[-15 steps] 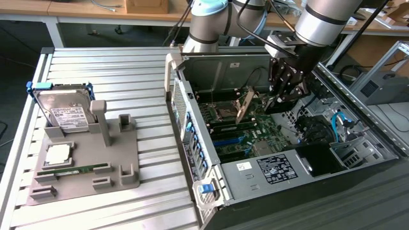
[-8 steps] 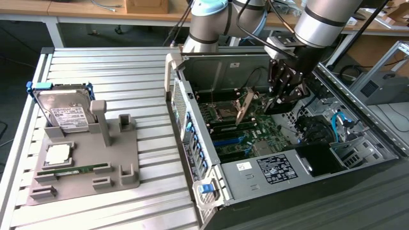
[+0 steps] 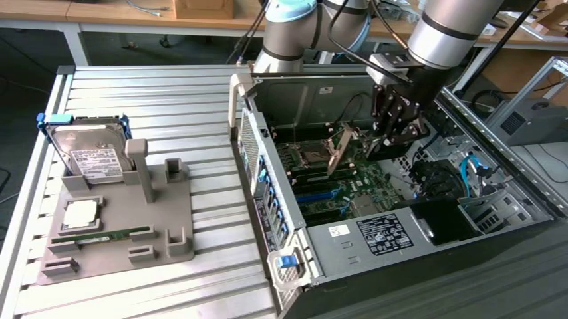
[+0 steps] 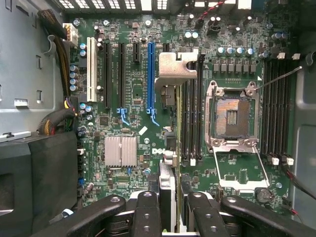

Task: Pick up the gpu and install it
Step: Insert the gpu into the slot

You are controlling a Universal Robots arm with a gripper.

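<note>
While claw (image 4: 173,217) grips gpu (image 4: 177,69), blue slot (image 4: 150,79), CPU socket (image 4: 234,116) flank it.

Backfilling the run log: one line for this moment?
phase: install | hand: shut on gpu | gpu: over motherboard inside PC case, not seated | holder: hard drive, RAM stick

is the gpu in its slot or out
Out: the gpu hangs tilted above the motherboard in the gripper, and the blue slot is bare.
</note>
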